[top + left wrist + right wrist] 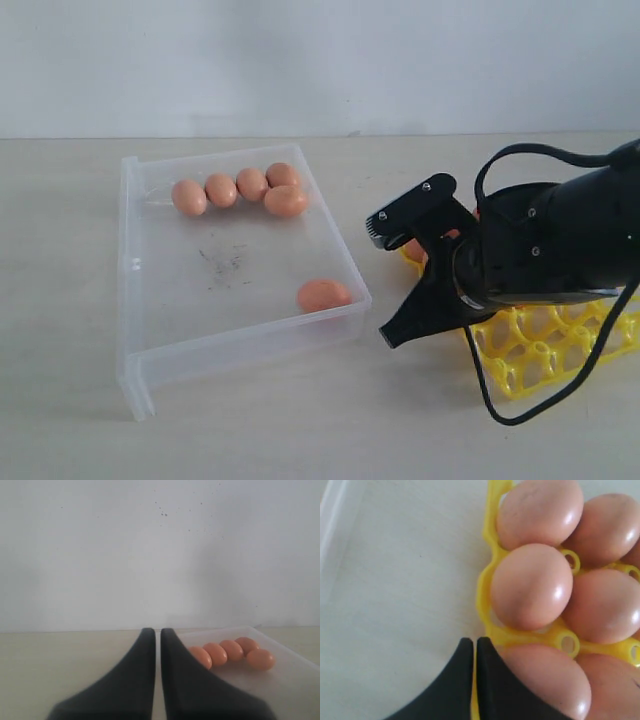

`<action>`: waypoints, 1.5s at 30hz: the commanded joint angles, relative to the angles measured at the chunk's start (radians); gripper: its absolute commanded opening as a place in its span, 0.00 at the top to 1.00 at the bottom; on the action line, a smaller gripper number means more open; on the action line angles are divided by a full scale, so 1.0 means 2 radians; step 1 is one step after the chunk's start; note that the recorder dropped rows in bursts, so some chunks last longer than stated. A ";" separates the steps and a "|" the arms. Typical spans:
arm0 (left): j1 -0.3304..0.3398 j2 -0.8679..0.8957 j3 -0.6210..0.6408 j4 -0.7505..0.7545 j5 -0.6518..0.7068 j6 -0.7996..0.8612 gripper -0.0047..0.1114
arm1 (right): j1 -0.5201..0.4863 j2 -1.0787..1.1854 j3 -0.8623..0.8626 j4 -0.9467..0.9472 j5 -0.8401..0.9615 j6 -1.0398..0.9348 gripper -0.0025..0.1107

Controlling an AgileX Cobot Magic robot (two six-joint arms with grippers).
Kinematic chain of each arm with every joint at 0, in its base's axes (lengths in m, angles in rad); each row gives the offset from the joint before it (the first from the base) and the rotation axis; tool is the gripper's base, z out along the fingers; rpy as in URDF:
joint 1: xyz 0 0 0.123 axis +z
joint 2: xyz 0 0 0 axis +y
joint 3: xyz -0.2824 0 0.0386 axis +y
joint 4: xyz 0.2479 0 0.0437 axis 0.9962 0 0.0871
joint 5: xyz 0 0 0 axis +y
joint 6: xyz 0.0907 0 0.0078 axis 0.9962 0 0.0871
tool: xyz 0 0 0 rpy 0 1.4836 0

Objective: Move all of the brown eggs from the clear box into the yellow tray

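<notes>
Six brown eggs lay in clear box, yet to move: five at 12 o'clock, one at 5. At box's 3 o'clock, yellow tray held at least seven. Your right gripper and left gripper both closed, empty.

The right arm came in from 3 o'clock of the exterior view, black and bulky at the wrist, with a dark cable looping over it and trailing beneath. The right tool slanted down toward 7 o'clock. Its two fingers were pressed together with only a hairline seam between them, and they held nothing. The left tool lay level, its dark fingers closed side by side and empty.
</notes>
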 commanded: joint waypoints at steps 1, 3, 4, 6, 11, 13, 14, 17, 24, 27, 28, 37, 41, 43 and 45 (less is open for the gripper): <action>-0.001 0.002 -0.001 -0.002 -0.008 0.002 0.93 | -0.003 -0.008 -0.004 -0.008 -0.002 0.008 0.98; -0.001 0.002 -0.001 -0.002 -0.008 0.002 0.93 | -0.003 -0.017 -0.004 -0.008 -0.014 0.010 0.98; -0.001 0.002 -0.001 -0.002 -0.008 0.002 0.93 | -0.003 -0.023 -0.004 -0.008 -0.025 0.010 0.98; -0.001 0.002 -0.001 -0.002 -0.008 0.002 0.93 | -0.003 -0.038 -0.004 -0.008 -0.048 0.010 0.98; -0.001 0.002 -0.001 -0.002 -0.008 0.002 0.93 | -0.003 -0.101 -0.004 -0.008 -0.153 0.009 0.98; -0.001 0.002 -0.001 -0.002 -0.008 0.002 0.93 | -0.003 -0.120 -0.005 -0.004 -0.193 0.014 0.98; -0.001 0.002 -0.001 -0.002 -0.008 0.002 0.93 | -0.003 -0.124 -0.009 -0.004 -0.208 0.018 0.98; -0.001 0.002 -0.001 -0.002 -0.008 0.002 0.93 | 0.000 -0.125 -0.029 -0.004 -0.169 0.030 0.96; -0.001 0.002 -0.001 -0.002 -0.008 0.002 0.93 | 0.022 -0.074 -0.104 0.259 -0.017 -0.272 0.94; -0.001 0.002 -0.001 -0.002 -0.008 0.002 0.93 | 0.022 -0.033 -0.173 0.446 0.089 -0.512 0.94; -0.001 0.002 -0.001 -0.002 -0.008 0.002 0.93 | 0.022 -0.020 -0.194 0.480 0.121 -0.568 0.94; -0.001 0.002 -0.001 -0.002 -0.008 0.002 0.93 | 0.022 0.049 -0.307 0.538 0.072 -0.840 0.94; -0.001 0.002 -0.001 -0.002 -0.008 0.002 0.93 | 0.008 0.071 -0.339 0.549 0.058 -0.750 0.94; -0.001 0.002 -0.001 -0.002 -0.008 0.002 0.93 | -0.008 0.093 -0.370 0.560 0.105 -0.660 0.94; -0.001 0.002 -0.001 -0.002 -0.008 0.002 0.93 | -0.022 0.119 -0.398 0.567 0.175 -0.637 0.94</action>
